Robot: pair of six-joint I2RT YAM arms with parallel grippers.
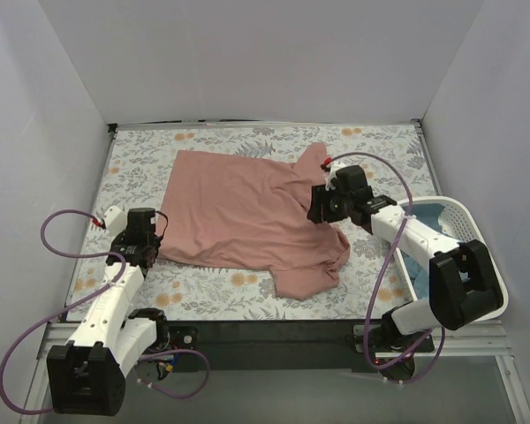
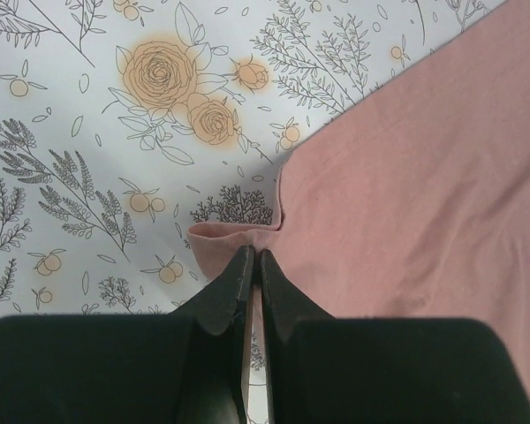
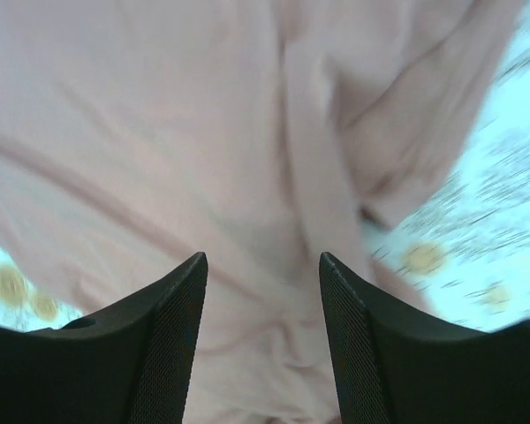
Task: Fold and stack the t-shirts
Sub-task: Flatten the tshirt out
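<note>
The dusty-pink t-shirt (image 1: pixel 247 212) lies spread out on the floral cloth, with its right side and near sleeve rumpled. My left gripper (image 1: pixel 148 249) sits at the shirt's near left corner. In the left wrist view the left gripper (image 2: pixel 254 256) is shut, and the curled hem corner of the pink t-shirt (image 2: pixel 406 177) is pinched at its tips. My right gripper (image 1: pixel 321 208) hovers over the shirt's right side. In the blurred right wrist view the right gripper (image 3: pixel 261 258) stands open, with the pink t-shirt (image 3: pixel 203 132) and some of the floral cloth below it. A teal-blue t-shirt (image 1: pixel 427 212) lies in the basket.
The white slotted basket (image 1: pixel 473 231) stands at the table's right edge, close behind the right arm. The floral cloth (image 1: pixel 141 168) covers the table top between the white walls. A dark rail (image 1: pixel 265 334) runs along the near edge between the arm bases.
</note>
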